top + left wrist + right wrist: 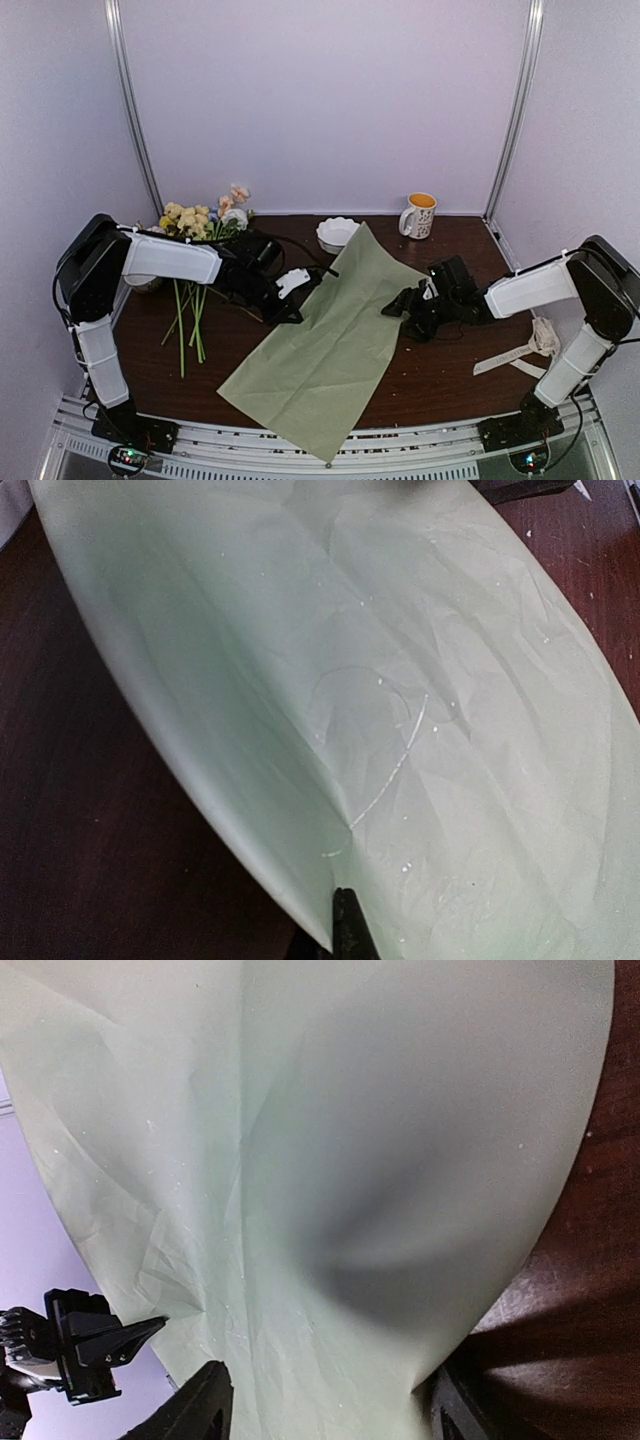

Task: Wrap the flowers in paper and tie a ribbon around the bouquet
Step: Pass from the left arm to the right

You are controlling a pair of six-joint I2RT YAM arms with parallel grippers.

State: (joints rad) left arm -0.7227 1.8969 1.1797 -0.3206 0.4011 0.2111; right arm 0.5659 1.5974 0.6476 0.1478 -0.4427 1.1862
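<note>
Though outside wrist views, flowers (190, 218) overhead.

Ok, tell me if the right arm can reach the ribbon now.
Probably yes. The ribbon lies uncovered near that arm's base, and the right gripper stands open at the paper's edge, so it seems free to swing back.

Both black-and-white arms reach low toward the middle, the left black gripper (318, 276) pinched closed, the right black gripper (395, 305) spread wide.
</note>
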